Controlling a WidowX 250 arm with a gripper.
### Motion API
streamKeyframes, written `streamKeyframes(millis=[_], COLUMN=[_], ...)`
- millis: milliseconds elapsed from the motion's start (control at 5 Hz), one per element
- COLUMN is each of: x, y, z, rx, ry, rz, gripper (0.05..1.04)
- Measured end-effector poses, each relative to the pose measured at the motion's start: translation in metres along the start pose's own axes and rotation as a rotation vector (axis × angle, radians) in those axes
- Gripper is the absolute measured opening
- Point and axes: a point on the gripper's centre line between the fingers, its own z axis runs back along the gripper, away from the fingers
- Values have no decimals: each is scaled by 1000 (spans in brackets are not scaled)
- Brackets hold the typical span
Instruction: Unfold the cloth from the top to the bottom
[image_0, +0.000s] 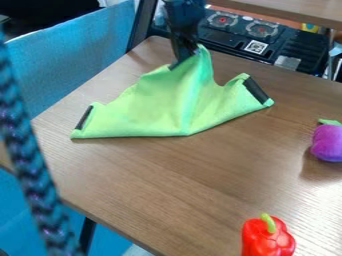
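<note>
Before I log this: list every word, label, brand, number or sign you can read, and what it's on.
No readable words, brands or numbers.
Square black-and-white code, on the black panel with two round burner shapes: too small to decode.
Pale label-like patch, same panel: any print too small to read.
Green cloth: dark strips at two ends, no legible text.
</note>
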Motion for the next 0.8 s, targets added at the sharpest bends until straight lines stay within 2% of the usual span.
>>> streamKeyframes(millis=[200,600,800], x=[-4,-6,-12], y=[-30,-81,-97], z=[2,21,22], rx=[-29,-52,-93], ry=[62,108,147], rz=[-31,-96,-110], gripper=[51,51,51])
